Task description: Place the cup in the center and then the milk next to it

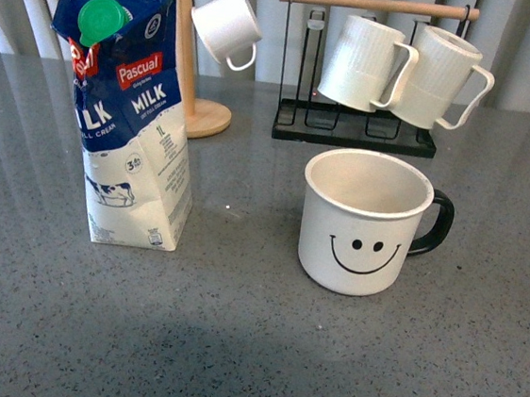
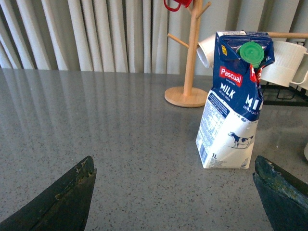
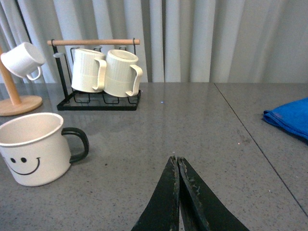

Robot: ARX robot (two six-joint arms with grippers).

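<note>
Position decides the first move here. In the front view the wide white enamel mug with the black smiley face and black handle (image 1: pixel 363 224) stands upright at the right of centre in the frame. Its handle points toward the right edge and its face is toward us. The tall blue-and-white Pascual milk carton with the round green cap (image 1: pixel 127 118) stands upright at the left of the frame, well apart from the mug. Bare grey speckled tabletop (image 1: pixel 231 337) lies between them. Neither arm shows in that picture.

We judge the right arm to be the nearer one for the mug. Its camera takes in the mug (image 3: pixel 33 149) close by, handle turned toward the right gripper (image 3: pixel 176 161). The mug sits off to one side of the claw's line, not straight ahead of it. That claw is clenched, fingers pressed together with nothing between them, so it would have to spread before it could take the rim or the handle.

The left gripper (image 2: pixel 173 161) is released, its fingers spread wide and empty. The carton (image 2: pixel 234 101) stands ahead of it, nearer one finger than the other and not yet between them.

The mug has little way to go toward the middle of the frame. The carton's long axis is vertical, so we expect a grasp from the side to suit it.
</note>
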